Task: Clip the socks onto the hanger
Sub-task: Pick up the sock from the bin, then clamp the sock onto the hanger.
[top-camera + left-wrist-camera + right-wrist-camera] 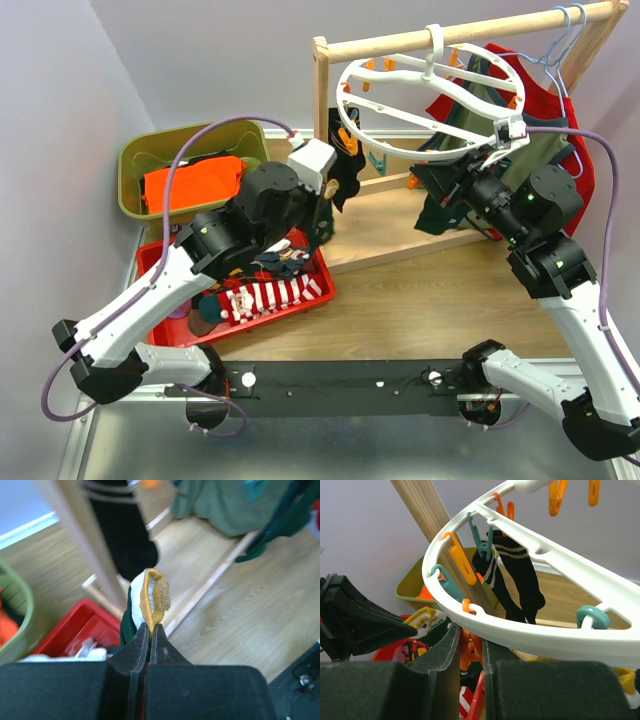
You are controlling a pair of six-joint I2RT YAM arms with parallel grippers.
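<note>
Wooden rack (440, 35) behind: your left gripper (150, 627) pinches a yellow-cuffed sock (152, 592), while your right gripper (470, 632) squeezes an orange clip (470, 650) on the hanger (530, 635), likely to receive it.

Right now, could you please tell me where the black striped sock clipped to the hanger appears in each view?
Top external: black striped sock hangs at the hanger's left edge, upper centre.
Left wrist: top centre-left, right of the wooden rack post.
Right wrist: centre, under a teal clip.
Shared landmark: that post.
</note>
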